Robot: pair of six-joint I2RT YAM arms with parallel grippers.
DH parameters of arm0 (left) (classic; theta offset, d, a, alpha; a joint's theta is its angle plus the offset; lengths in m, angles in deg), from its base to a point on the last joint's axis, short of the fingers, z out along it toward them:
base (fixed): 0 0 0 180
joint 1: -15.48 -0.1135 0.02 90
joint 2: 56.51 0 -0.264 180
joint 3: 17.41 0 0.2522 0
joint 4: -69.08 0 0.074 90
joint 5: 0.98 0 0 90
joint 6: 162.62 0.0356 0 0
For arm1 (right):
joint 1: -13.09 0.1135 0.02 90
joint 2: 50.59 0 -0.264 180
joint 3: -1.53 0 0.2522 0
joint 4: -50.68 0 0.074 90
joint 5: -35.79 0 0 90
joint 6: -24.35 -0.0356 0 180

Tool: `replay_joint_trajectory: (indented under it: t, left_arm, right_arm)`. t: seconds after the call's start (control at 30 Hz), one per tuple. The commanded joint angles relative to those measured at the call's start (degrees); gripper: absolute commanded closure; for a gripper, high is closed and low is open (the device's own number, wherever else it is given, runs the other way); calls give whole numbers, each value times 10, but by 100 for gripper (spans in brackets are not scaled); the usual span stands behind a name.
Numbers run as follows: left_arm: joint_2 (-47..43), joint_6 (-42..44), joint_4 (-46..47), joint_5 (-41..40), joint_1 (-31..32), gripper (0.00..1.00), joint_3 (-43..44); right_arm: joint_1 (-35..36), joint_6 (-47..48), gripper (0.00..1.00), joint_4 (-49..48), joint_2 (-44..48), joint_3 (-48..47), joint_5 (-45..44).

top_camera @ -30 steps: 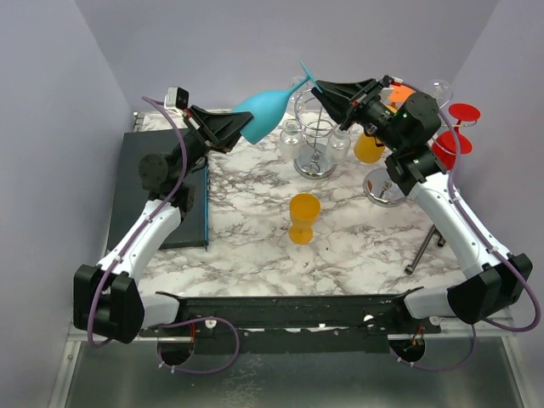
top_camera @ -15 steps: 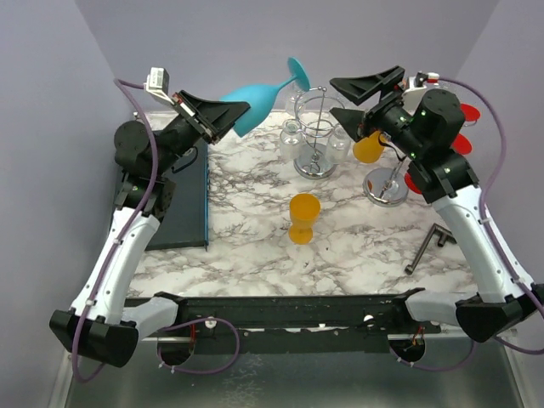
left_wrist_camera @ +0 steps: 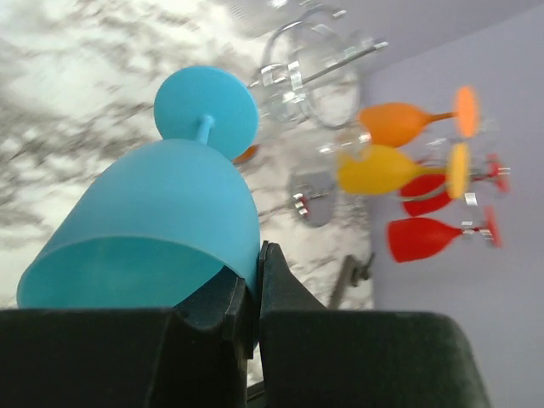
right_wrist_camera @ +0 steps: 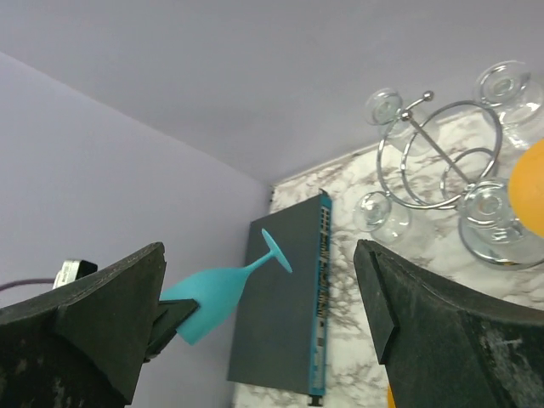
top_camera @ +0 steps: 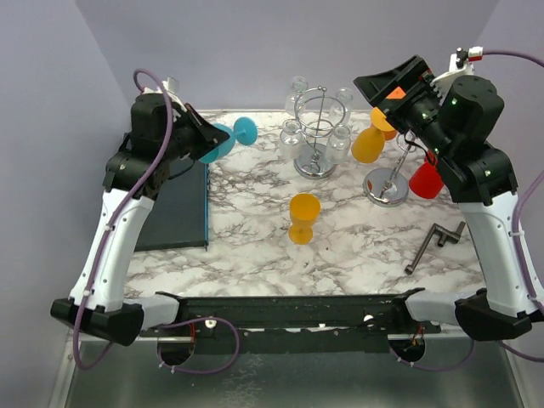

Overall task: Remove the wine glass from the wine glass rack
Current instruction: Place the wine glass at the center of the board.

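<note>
Grasping the blue wine glass (top_camera: 223,140) with the left end effector (top_camera: 204,142), clenched on the wall of the bowl just at the rim. From the left wrist, seen as two black fingers (left_wrist_camera: 297,340) pressed together on the edge of the bowl, with the round foot pointing away from the camera. Held up in the air over the far left corner of the counter (top_camera: 255,246), lying almost on its side, with the foot turned toward the chrome wire rack (top_camera: 316,127) but apart from it. Off both racks, touching nothing except the fingers. Below and in front of it, at the left side of the counter, a dark flat box (top_camera: 174,212). On the chrome wire rack, some clear glasses (top_camera: 291,136) hanging around the ring. To the right of that, the second rack (top_camera: 387,185) with a round metal base, carrying by the stems an orange glass (left_wrist_camera: 399,123), a yellow glass (left_wrist_camera: 378,170) and two red glasses (left_wrist_camera: 425,240). Released and raised high over the far right side of the counter, the right end effector (right_wrist_camera: 259,245), jaws spread wide with nothing between them, well apart from the blue wine glass and facing it across the chrome wire rack. In the middle of the counter, standing alone, one more yellow glass (top_camera: 303,217). Near the right edge, lying flat, a small metal crank (top_camera: 433,246).
</note>
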Motion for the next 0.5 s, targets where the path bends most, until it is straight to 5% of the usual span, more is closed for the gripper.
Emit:
replay_joint_trajectory:
  t: [0.0, 0.47]
  left_arm:
    - [42, 100, -151, -78, 5, 100, 23]
    - [190, 179, -193, -131, 32, 100, 33]
  right_arm:
    - [1, 93, 0, 81, -36, -39, -13]
    - [2, 114, 0, 104, -56, -39, 21]
